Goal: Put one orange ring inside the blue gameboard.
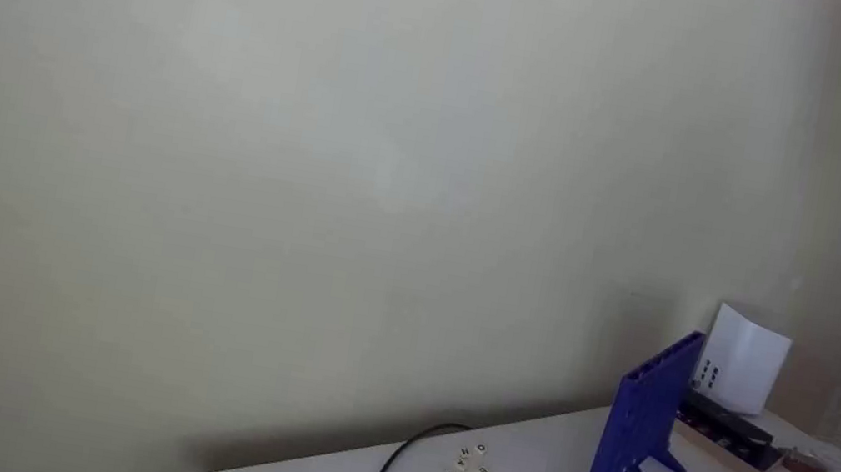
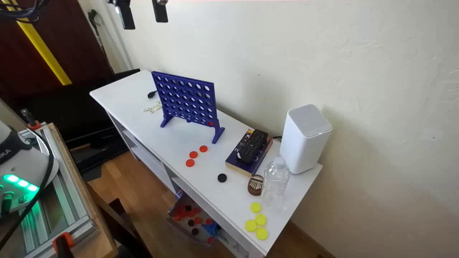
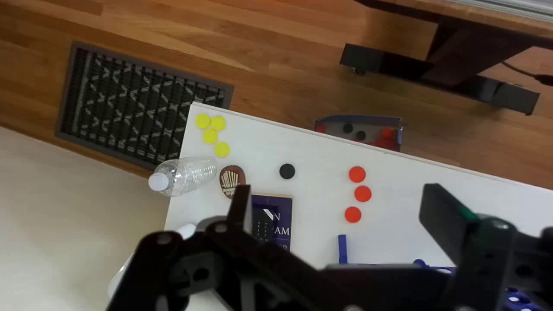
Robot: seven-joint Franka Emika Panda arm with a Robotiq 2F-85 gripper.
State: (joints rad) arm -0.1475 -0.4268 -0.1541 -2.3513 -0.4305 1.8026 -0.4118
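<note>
Presently, with the black gripper [image 2: 145,23] spread and empty, off-centre contact could push a flat red-orange plastic disc [image 2: 190,162], outside the upright blue plastic gameboard [image 2: 188,95], over the nearby robot-side edge of the white tabletop [image 2: 168,136].

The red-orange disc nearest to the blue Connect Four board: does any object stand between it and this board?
Nothing visible stands between that red-orange disc and the blue Connect Four board; the black disc lies outside that path.
</note>
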